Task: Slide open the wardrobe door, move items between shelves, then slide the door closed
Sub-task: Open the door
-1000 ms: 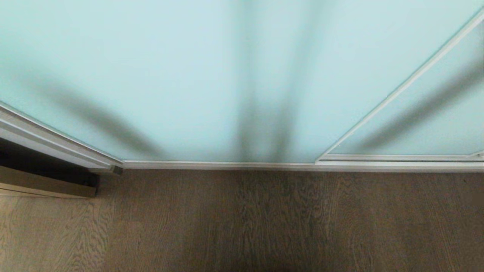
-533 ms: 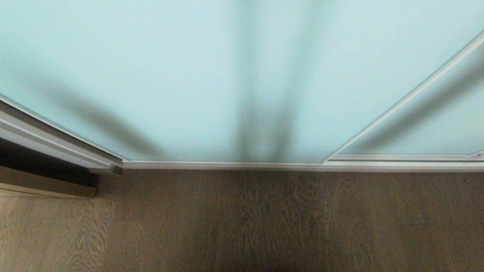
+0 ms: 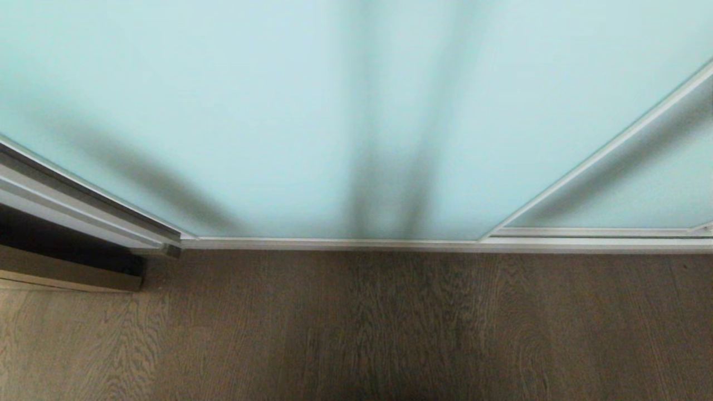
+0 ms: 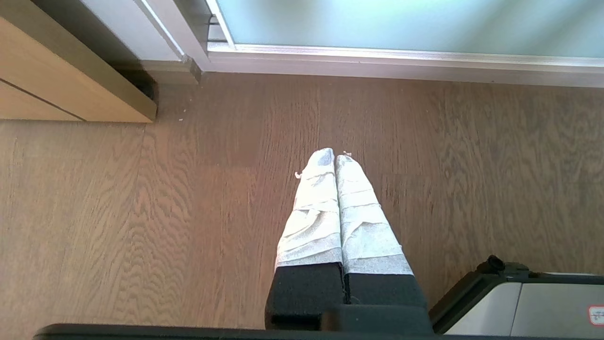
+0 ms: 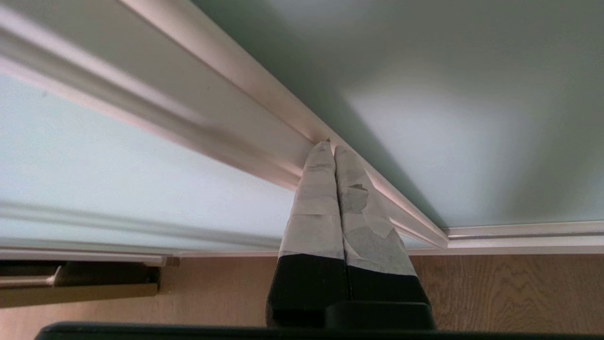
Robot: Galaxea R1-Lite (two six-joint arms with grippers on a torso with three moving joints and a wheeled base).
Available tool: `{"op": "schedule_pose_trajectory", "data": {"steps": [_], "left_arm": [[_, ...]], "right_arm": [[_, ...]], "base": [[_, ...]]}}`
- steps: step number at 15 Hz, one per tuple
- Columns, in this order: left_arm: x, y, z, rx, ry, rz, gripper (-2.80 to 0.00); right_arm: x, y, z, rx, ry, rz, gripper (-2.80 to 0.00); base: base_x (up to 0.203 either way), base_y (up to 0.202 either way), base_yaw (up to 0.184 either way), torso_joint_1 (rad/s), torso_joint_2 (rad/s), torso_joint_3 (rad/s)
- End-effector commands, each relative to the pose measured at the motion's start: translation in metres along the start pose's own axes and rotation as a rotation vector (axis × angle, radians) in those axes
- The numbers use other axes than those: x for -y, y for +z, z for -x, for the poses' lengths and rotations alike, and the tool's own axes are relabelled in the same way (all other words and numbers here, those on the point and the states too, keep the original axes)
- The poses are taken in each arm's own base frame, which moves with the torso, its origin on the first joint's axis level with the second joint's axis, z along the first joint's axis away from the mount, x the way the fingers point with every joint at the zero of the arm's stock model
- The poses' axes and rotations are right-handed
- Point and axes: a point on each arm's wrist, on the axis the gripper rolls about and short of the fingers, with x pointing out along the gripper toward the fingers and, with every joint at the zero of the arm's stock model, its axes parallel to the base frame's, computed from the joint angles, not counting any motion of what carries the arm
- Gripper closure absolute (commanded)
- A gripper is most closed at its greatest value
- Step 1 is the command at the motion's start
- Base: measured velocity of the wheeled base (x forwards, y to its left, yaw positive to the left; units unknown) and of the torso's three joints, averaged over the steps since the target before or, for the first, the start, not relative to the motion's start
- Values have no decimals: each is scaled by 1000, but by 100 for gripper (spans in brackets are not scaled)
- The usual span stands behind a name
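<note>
Sliding wardrobe door (image 3: pixel 267 111), a tall pale aqua frosted-glass panel in a thin silvery-white metal frame, fills the upper half of the head view, its bottom rail meeting the brown wood-grain floor (image 3: pixel 356 328). Soft dark shadows streak the glass. At the right, a second aqua glass panel (image 3: pixel 640 195) lies behind the slanting frame edge (image 3: pixel 601 150). At the left, a grey-white wardrobe side post (image 3: pixel 78 214) runs down to the floor, with a dark gap and a light oak board (image 3: pixel 61 273) beside it. Neither arm shows here.

From the left wrist view, the left gripper (image 4: pixel 335 158) points level above the floor, well apart from the door's bottom rail (image 4: pixel 401 59); its two fingers (image 4: pixel 314 212), wrapped in pale tape, are pressed together with nothing between them. The oak board (image 4: pixel 61 80) sits at one corner, and a grey-and-black part of the robot's base (image 4: pixel 519 302) at another.

From the right wrist view, the right gripper (image 5: pixel 332 146) has its tape-wrapped fingers (image 5: pixel 316 203) pressed together, empty, their tips touching the door's silvery-white frame edge (image 5: pixel 264 94) where it borders the frosted glass (image 5: pixel 448 118). The wood floor (image 5: pixel 509 293) shows beneath.
</note>
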Motion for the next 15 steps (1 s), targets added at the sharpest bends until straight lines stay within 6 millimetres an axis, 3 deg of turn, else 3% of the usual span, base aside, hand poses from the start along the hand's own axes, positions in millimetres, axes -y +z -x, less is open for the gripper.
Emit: {"op": "schedule_pose_trajectory", "data": {"steps": [1, 15], "left_arm": [[0, 0, 0, -2, 1, 1, 0], [0, 0, 0, -2, 1, 1, 0]], "right_arm": [[-2, 1, 3, 3, 11, -1, 0], [-10, -6, 6, -39, 87, -13, 0]], "base": [[0, 0, 0, 0, 0, 0], [0, 0, 0, 0, 0, 0]]}}
